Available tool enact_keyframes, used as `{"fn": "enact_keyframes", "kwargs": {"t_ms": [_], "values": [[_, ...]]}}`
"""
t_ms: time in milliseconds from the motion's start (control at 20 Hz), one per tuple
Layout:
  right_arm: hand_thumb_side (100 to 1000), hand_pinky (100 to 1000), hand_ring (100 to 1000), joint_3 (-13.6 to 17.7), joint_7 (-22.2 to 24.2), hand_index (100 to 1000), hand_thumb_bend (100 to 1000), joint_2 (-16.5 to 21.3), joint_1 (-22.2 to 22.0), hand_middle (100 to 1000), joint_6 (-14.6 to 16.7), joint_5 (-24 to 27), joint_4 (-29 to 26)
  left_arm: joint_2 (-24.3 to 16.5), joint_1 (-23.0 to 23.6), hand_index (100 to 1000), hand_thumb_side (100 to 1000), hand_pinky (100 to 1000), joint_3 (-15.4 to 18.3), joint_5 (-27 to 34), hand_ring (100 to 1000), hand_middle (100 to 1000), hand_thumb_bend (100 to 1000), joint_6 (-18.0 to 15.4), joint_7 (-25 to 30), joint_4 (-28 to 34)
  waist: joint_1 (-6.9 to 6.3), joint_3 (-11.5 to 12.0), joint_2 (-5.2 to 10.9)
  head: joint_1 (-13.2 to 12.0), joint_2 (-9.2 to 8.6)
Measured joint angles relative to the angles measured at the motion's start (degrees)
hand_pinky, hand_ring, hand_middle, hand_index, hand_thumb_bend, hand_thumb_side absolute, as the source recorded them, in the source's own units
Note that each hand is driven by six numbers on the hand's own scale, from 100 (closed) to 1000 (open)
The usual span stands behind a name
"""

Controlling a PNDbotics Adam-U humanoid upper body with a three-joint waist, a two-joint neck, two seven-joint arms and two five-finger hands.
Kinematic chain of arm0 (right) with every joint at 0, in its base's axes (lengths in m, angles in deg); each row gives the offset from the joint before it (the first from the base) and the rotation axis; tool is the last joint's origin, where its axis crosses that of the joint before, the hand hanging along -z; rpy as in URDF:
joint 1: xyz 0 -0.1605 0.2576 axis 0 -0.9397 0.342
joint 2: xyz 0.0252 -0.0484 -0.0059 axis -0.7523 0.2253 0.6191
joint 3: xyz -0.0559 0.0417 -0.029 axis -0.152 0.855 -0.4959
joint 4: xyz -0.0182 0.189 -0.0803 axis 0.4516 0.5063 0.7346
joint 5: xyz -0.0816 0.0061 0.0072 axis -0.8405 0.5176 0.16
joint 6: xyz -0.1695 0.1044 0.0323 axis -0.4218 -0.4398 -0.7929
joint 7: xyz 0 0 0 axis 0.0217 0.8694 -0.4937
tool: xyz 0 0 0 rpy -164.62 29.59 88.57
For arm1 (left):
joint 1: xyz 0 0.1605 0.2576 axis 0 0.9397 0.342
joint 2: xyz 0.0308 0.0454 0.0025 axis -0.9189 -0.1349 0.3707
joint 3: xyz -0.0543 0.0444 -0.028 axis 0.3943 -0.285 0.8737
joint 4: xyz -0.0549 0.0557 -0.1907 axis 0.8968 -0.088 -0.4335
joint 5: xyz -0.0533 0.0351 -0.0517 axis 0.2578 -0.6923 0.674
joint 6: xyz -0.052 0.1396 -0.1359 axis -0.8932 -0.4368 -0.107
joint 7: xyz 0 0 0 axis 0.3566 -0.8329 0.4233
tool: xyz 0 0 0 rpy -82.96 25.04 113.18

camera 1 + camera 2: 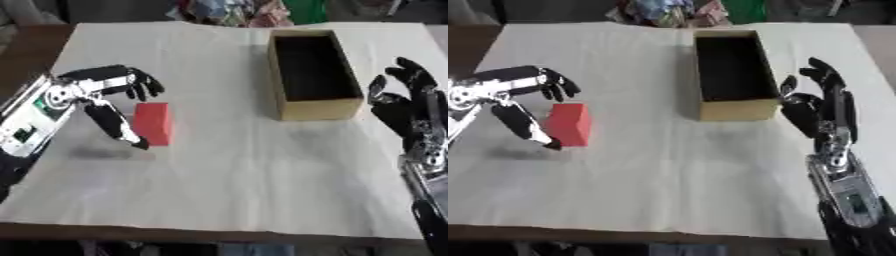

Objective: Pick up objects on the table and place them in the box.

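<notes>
A red block point(153, 123) lies near the left edge of the desk point(245, 190). The left hand point(103, 87) arches over it with fingers spread: the thumb reaches down beside the block's left face, the curled fingers hang above its far end, not closed on it. The cardboard box point(313, 70) stands toward the far edge, open. The right hand point(820, 107) hangs still above the desk near the right edge, fingers curled and open.
</notes>
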State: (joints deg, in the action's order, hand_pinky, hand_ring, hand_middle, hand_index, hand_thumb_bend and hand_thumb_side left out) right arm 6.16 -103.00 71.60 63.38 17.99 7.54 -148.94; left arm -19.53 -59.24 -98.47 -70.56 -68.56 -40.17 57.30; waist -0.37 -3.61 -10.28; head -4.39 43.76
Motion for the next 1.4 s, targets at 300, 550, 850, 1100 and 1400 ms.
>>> {"fn": "enact_keyframes", "kwargs": {"t_ms": [300,550,850,1100,1400], "values": [[100,677,953,0.0,0.06,874,100,0.0,0.0,736,0.06,0.0,0.0,0.91,-0.55,849,150,744,-0.9,-2.33,707,686,711,-0.93,0.58,-2.89,-0.13,-0.13,0.0,-0.02,0.0],[100,677,953,0.0,0.06,874,100,0.0,-0.01,736,0.07,0.01,0.01,1.01,-0.82,799,170,732,-1.21,-4.17,676,594,683,-1.65,1.07,-4.24,-0.07,-0.13,0.0,-0.03,0.0],[100,677,953,0.0,0.06,875,100,-0.01,-0.02,736,0.07,0.01,0.01,1.02,-0.83,587,190,699,-1.18,-5.36,565,376,461,-1.53,-0.13,-4.67,0.02,-0.04,0.01,-0.05,0.0],[100,677,953,0.0,0.06,875,100,-0.01,-0.02,736,0.07,0.02,0.01,0.96,-0.84,523,188,690,-0.4,-4.68,526,307,394,-0.05,-2.85,-2.39,0.1,0.1,0.01,-0.04,0.0],[100,677,953,-0.02,0.08,875,100,-0.01,-0.02,736,0.05,0.02,0.02,-0.42,-3.61,515,187,689,0.81,-2.5,521,298,386,1.13,-3.46,3.41,0.1,0.14,0.18,-0.02,0.0]]}}
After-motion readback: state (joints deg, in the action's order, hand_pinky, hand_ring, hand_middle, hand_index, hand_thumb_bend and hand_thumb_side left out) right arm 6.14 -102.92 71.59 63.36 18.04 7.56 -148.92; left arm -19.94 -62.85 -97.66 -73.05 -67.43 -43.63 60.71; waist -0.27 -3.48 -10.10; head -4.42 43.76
